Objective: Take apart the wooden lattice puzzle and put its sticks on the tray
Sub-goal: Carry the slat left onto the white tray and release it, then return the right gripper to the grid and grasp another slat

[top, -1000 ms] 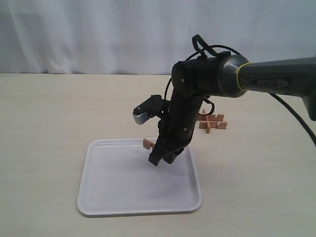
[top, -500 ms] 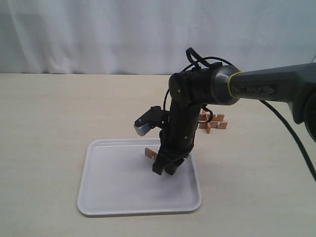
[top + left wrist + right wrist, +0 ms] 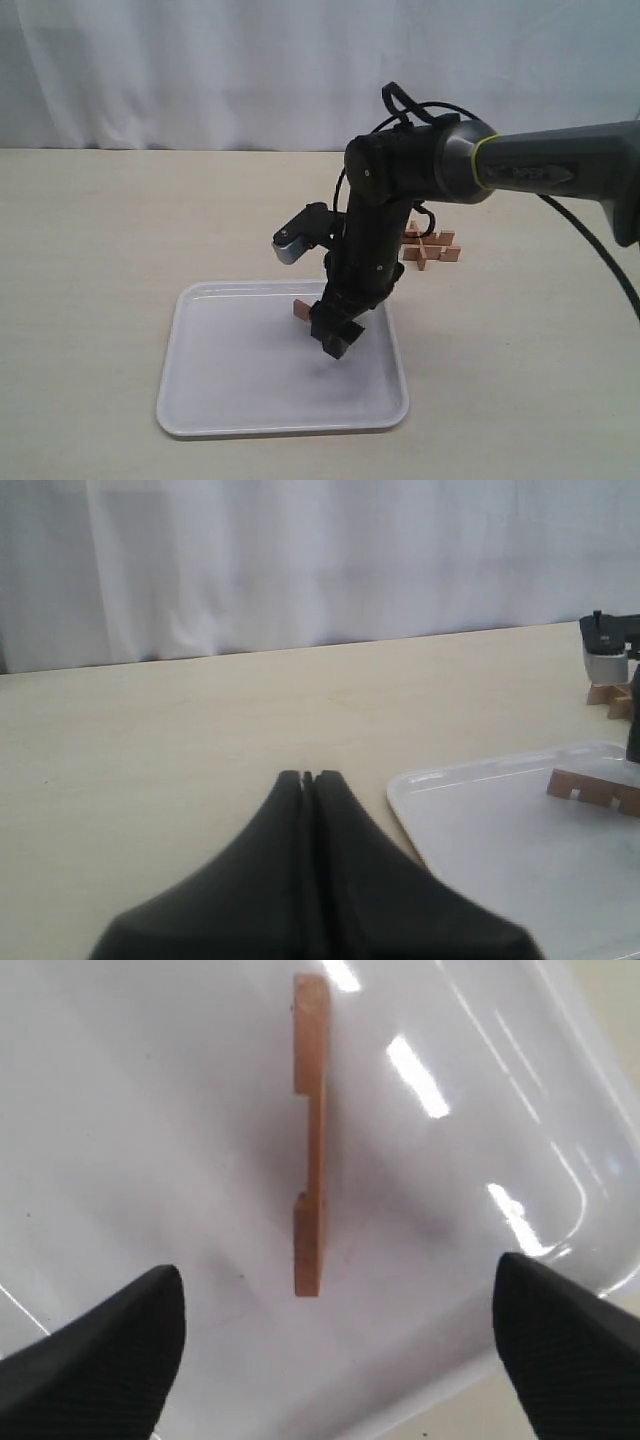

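Observation:
One light-brown notched stick [image 3: 312,1140] lies on the white tray [image 3: 230,390], near its far edge; the same stick [image 3: 303,311] shows beside my right gripper [image 3: 334,334], and again as a stick [image 3: 592,788] in the left wrist view. My right gripper [image 3: 335,1345] hangs open just above the tray [image 3: 150,1110], nothing between its fingers. The rest of the wooden lattice puzzle [image 3: 432,247] sits on the table behind the tray, partly hidden by the right arm. My left gripper [image 3: 308,777] is shut and empty, over bare table beside the tray [image 3: 480,860].
A white curtain [image 3: 200,70] closes off the back of the beige table [image 3: 100,230]. The right arm [image 3: 420,170] reaches in from the right, above the tray's far right corner.
The right gripper has let go of the stick, which now lies on the tray. The gripper has opened and turned a little.

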`<state>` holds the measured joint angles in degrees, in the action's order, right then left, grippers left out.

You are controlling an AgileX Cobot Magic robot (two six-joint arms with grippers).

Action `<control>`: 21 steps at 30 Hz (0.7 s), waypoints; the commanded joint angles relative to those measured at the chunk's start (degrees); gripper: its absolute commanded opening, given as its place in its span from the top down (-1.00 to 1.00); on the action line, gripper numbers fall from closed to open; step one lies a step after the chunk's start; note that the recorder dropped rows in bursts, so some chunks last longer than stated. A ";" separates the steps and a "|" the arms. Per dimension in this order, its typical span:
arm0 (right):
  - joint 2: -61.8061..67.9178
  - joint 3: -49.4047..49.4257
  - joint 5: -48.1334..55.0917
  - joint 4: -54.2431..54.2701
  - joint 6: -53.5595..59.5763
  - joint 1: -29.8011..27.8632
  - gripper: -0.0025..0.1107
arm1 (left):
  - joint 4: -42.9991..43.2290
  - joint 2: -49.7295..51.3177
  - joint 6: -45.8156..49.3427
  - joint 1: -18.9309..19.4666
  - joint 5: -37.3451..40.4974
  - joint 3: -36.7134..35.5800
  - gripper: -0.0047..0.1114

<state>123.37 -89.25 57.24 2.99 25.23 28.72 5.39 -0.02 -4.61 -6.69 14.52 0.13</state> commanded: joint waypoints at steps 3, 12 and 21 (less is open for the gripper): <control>-5.44 -0.12 -0.02 -1.05 0.98 0.06 -0.49 | -0.02 0.02 -0.18 -0.06 -0.63 -0.13 0.92; -9.05 -0.12 -1.51 -7.23 -5.94 -3.86 -0.48 | -0.02 0.02 -0.18 -0.06 -0.63 -0.13 0.92; -7.21 -0.12 -9.02 -7.00 -30.40 -14.35 -0.48 | -0.02 0.02 -0.18 -0.06 -0.63 -0.13 0.92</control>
<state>115.34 -89.25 50.96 -3.85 1.01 16.52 5.39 -0.02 -4.61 -6.69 14.52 0.13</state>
